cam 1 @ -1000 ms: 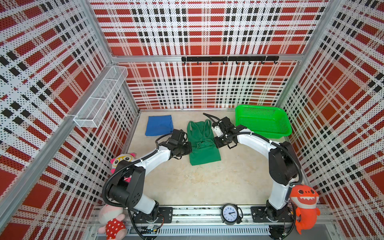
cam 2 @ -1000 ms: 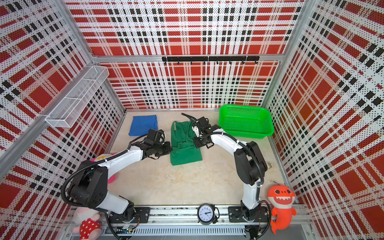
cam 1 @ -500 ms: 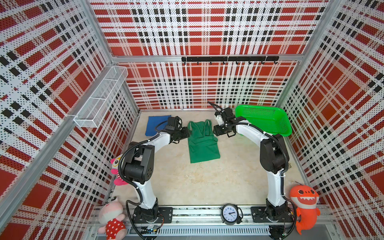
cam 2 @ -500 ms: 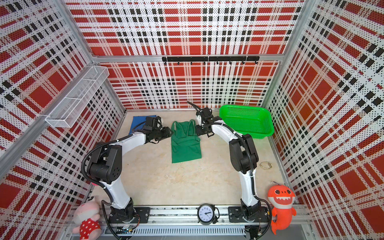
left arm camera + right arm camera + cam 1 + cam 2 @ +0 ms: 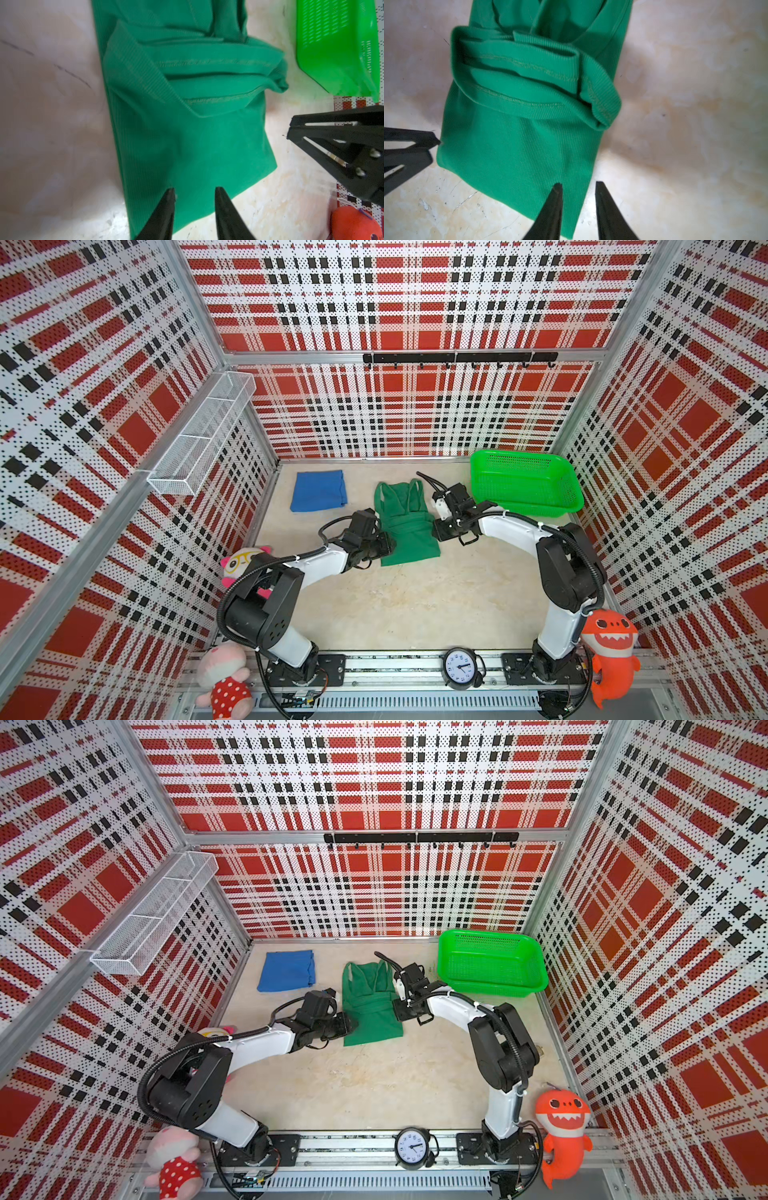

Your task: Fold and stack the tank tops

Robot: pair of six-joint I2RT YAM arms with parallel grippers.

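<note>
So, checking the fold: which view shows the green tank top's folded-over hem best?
The right wrist view: the hem of the green tank top is close and sharp, stitching visible. The left wrist view shows the hem too, slightly blurred. In both top views the hem is a small band.

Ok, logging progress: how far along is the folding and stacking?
Done: the blue tank top lies folded at the back. In hand: the green tank top, partly folded, left gripper and right gripper open at its sides. Left: finish the fold, stack them.
</note>
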